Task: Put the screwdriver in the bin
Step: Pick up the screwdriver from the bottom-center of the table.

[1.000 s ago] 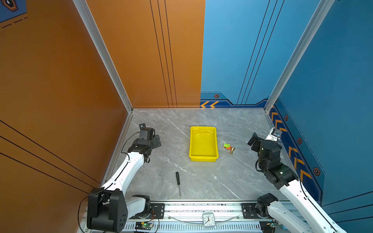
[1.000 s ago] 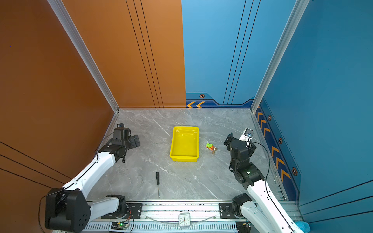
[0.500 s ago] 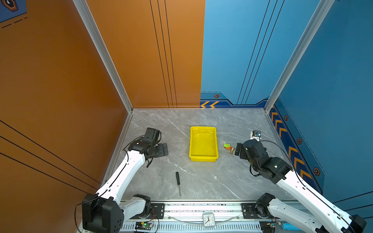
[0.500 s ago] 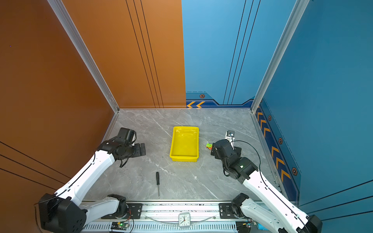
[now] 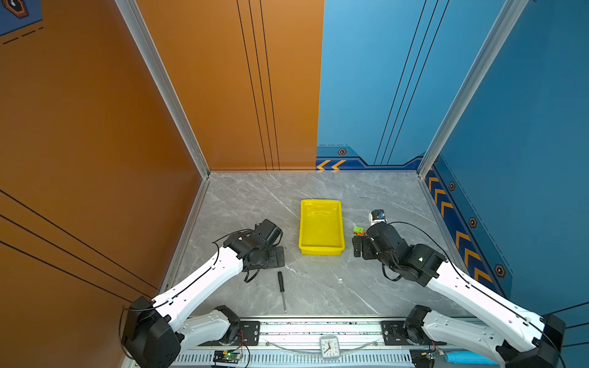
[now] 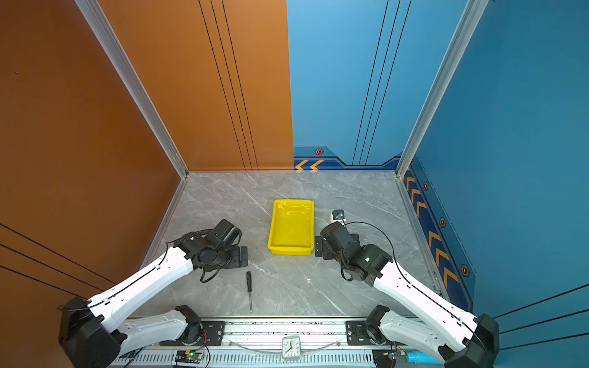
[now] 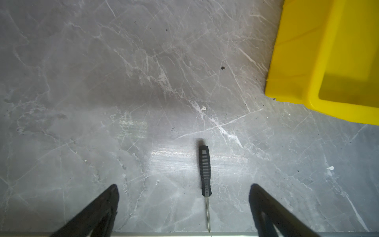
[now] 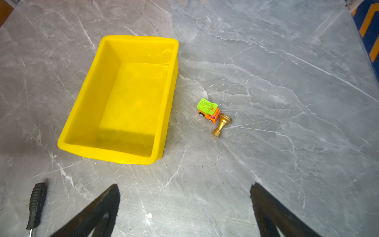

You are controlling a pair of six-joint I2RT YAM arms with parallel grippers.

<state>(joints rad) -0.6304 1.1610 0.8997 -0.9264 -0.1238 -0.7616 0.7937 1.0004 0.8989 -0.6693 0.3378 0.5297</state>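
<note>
Lying flat on the grey surface [image 5: 318, 286], the screwdriver [image 7: 205, 170] looks light, stiff and slim. The ribbed black handle is likely the best hold, since the thin bare shaft would probably slip or roll. Left pincer [image 7: 183, 186] is spread wide and empty, hovering above it. In the left wrist view the handle's end and shaft sit between the two fingers, off-centre and untouched. Bin [image 5: 321, 251] is near but apart, with nothing inside. Right pincer [image 8: 184, 185] is also spread and holds nothing.
</note>
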